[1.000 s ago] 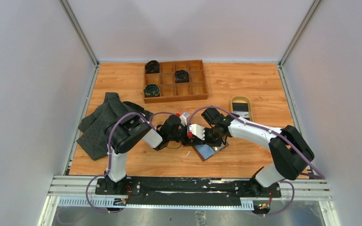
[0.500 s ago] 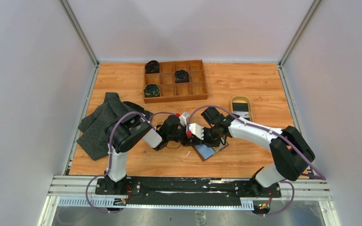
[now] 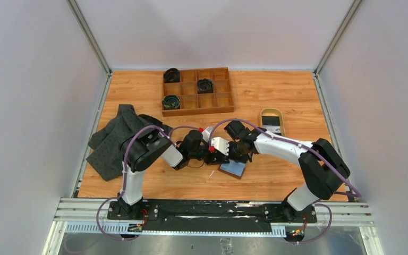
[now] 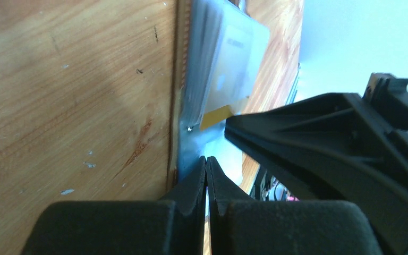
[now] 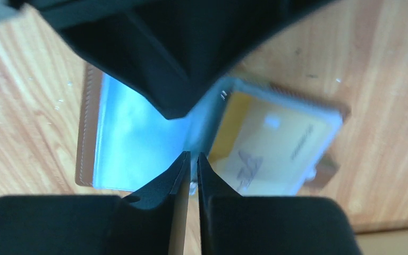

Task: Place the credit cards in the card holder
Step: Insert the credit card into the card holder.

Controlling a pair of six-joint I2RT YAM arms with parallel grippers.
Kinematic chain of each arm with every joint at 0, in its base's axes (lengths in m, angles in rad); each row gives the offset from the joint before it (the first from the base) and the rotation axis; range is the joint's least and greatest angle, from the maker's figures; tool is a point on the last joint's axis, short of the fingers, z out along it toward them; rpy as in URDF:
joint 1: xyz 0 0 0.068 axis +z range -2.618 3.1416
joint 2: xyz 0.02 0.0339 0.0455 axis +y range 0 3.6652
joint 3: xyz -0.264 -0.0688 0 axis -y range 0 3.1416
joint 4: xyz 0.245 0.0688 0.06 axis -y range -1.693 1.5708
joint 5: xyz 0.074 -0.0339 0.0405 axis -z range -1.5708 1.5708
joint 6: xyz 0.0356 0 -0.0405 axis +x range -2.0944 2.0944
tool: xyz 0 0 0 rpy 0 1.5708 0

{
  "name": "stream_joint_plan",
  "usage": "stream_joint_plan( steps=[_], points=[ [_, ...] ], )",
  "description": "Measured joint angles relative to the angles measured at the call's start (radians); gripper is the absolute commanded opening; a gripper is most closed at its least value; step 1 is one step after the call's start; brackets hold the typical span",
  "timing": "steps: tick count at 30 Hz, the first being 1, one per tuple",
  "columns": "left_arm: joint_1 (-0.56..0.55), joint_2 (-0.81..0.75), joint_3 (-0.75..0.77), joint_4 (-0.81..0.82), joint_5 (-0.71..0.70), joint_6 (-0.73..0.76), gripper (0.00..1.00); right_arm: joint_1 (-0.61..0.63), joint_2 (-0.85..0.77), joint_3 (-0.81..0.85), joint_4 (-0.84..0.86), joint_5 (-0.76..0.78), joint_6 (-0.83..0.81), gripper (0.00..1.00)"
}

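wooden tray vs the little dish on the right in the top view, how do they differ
The wooden tray is a brown rectangle split into compartments; the dish is smaller, tan-rimmed and undivided. The tray holds three dark round coils in separate compartments; the dish holds something flat, dark and pale. Both lie flat on the table.

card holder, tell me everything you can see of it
The card holder is a small brown leather wallet with stitched edges, lying open on the wooden table between the two arms. Inside are pale blue, clear, glossy sleeves; one holds a yellow card, partly tucked in. The right jaws are nearly closed at its middle fold, seemingly pinching a sleeve; the left jaws are shut at its sleeve edge.
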Motion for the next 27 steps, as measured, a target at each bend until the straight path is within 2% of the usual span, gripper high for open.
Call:
stream_joint_plan(
  steps=[4, 7, 12, 14, 16, 18, 19, 23, 27],
  points=[
    [0.004, 0.006, 0.002, 0.009, 0.006, 0.003, 0.01, -0.020, -0.018, 0.000, 0.006, 0.043, 0.003, 0.15],
    [0.006, 0.010, 0.004, 0.011, 0.014, 0.005, 0.02, -0.027, -0.023, 0.000, 0.005, 0.041, 0.004, 0.20],
    [0.007, 0.010, 0.011, -0.001, 0.019, 0.009, 0.13, -0.036, -0.065, 0.000, -0.029, -0.073, -0.003, 0.32],
    [0.009, 0.009, 0.015, -0.011, 0.023, 0.012, 0.17, -0.068, -0.111, 0.003, -0.053, -0.148, -0.006, 0.45],
    [0.012, -0.005, 0.017, -0.028, 0.025, 0.018, 0.21, -0.116, -0.153, 0.007, -0.061, -0.206, -0.005, 0.65],
    [0.014, -0.033, 0.016, -0.063, 0.021, 0.032, 0.25, -0.174, -0.198, 0.011, -0.063, -0.247, 0.001, 0.91],
    [0.018, -0.053, 0.016, -0.084, 0.017, 0.040, 0.27, -0.209, -0.222, 0.011, -0.062, -0.267, -0.003, 0.99],
    [0.028, -0.176, 0.006, -0.161, -0.012, 0.087, 0.28, -0.296, -0.256, 0.024, -0.040, -0.285, 0.009, 0.98],
    [0.032, -0.343, -0.049, -0.189, -0.054, 0.134, 0.29, -0.335, -0.147, 0.109, -0.025, -0.293, 0.062, 0.90]
  ],
)
